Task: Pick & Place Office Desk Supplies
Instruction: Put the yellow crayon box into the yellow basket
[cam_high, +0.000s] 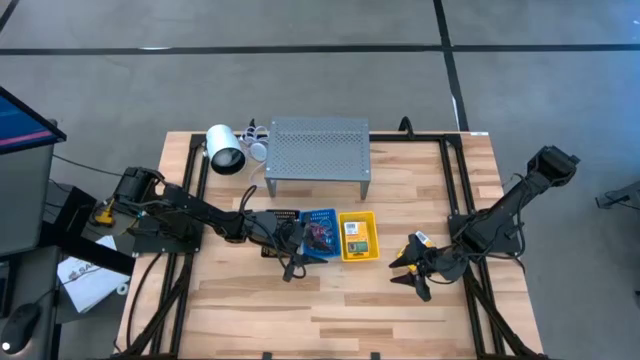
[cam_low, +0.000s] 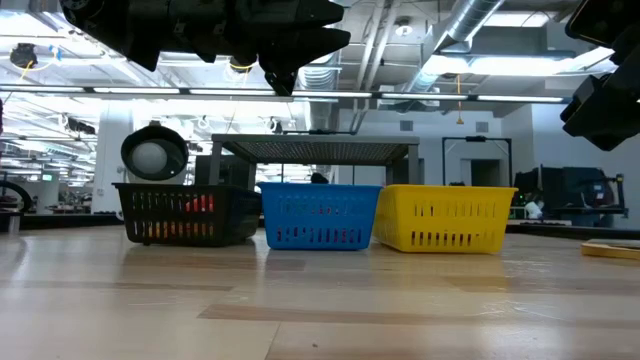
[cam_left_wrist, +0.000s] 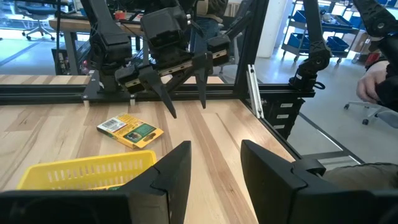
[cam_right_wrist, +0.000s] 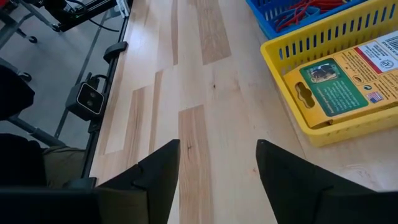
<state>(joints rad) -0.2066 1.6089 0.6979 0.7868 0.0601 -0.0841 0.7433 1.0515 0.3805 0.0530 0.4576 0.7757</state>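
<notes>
Three small baskets stand in a row mid-table: black (cam_high: 278, 222), blue (cam_high: 320, 232) with rubber bands (cam_right_wrist: 305, 9) inside, yellow (cam_high: 357, 236) with a yellow-and-green crayon box (cam_right_wrist: 339, 84) lying flat in it. Another crayon box (cam_high: 420, 239) lies flat on the table right of the yellow basket; it also shows in the left wrist view (cam_left_wrist: 130, 130). My left gripper (cam_high: 296, 248) hovers open and empty over the blue basket's near side. My right gripper (cam_high: 408, 274) hovers open and empty just near of the loose crayon box, pointing toward the baskets.
A grey perforated metal shelf (cam_high: 318, 150) stands behind the baskets, with a white cylinder with a dark end (cam_high: 225, 150) at its left. Bare wood lies along the table's near half (cam_high: 330, 310). A person's hand (cam_left_wrist: 379, 81) shows beyond the table's near edge.
</notes>
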